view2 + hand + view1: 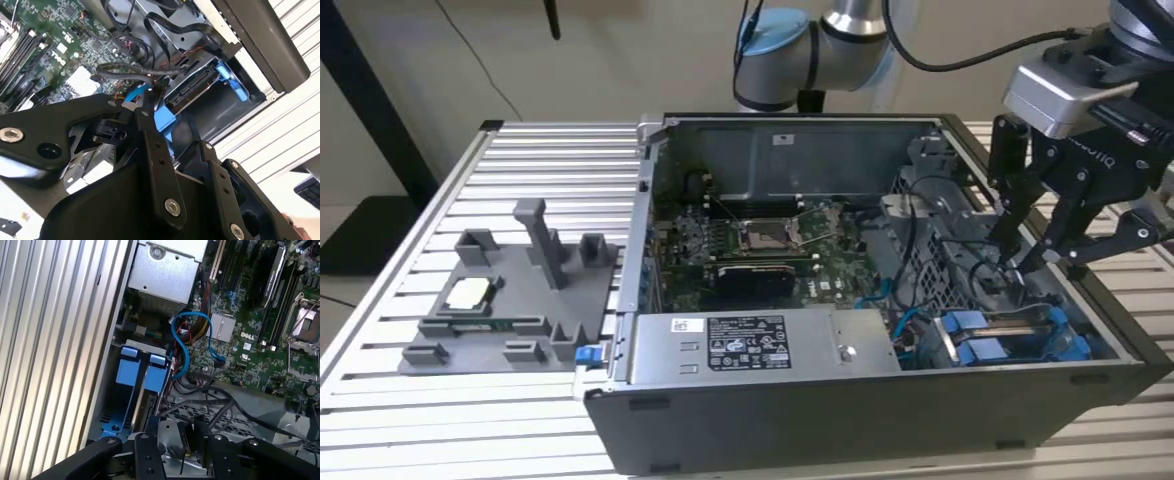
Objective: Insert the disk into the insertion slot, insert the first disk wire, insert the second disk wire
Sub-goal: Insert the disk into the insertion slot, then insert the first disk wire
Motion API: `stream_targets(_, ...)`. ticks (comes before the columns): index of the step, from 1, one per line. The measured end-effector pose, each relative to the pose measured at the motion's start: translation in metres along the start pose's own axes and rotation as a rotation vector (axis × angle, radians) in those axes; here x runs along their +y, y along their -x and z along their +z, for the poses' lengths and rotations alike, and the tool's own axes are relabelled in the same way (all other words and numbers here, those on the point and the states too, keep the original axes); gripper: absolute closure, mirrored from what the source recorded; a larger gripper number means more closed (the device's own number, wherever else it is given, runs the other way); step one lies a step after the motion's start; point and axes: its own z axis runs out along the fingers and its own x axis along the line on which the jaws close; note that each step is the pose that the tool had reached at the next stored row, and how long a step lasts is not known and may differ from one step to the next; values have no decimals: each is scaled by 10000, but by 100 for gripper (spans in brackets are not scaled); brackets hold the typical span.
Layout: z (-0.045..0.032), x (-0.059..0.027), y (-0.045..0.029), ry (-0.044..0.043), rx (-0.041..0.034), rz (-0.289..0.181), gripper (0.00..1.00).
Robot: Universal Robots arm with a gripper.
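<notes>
Exterior view shows the disk (977, 336) seated in the drive bay at the near corner of the open computer case (854, 420), toward the exterior view's right, with its blue frame tabs (128, 371) facing up in the first wrist view. Just beside the bay, the gripper (1027, 262) hangs inside the case with its fingers (149, 447) apart, close to a tangle of black cables (210, 402). A blue cable (181, 342) loops over the motherboard (747, 240).
</notes>
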Motion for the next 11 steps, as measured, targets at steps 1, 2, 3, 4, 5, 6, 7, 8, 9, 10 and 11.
stream_targets(1,8,0,3,-20,-20,-71,58)
stream_targets(2,16,-1,6,-42,-42,-135,58)
stream_targets(3,24,-1,9,-62,-68,-182,60)
stream_targets(4,31,-1,10,-85,-99,-213,67)
stream_targets(5,37,-1,10,-108,-143,-229,73)
stream_targets(6,45,-1,9,-134,-195,-240,73)
stream_targets(7,53,0,9,-162,-258,-242,79)
stream_targets(8,59,0,9,-180,-306,-241,80)
stream_targets(9,61,0,9,-182,-310,-241,80)
stream_targets(10,60,1,5,-182,-308,-241,80)
stream_targets(11,59,3,-6,-179,-310,-235,80)
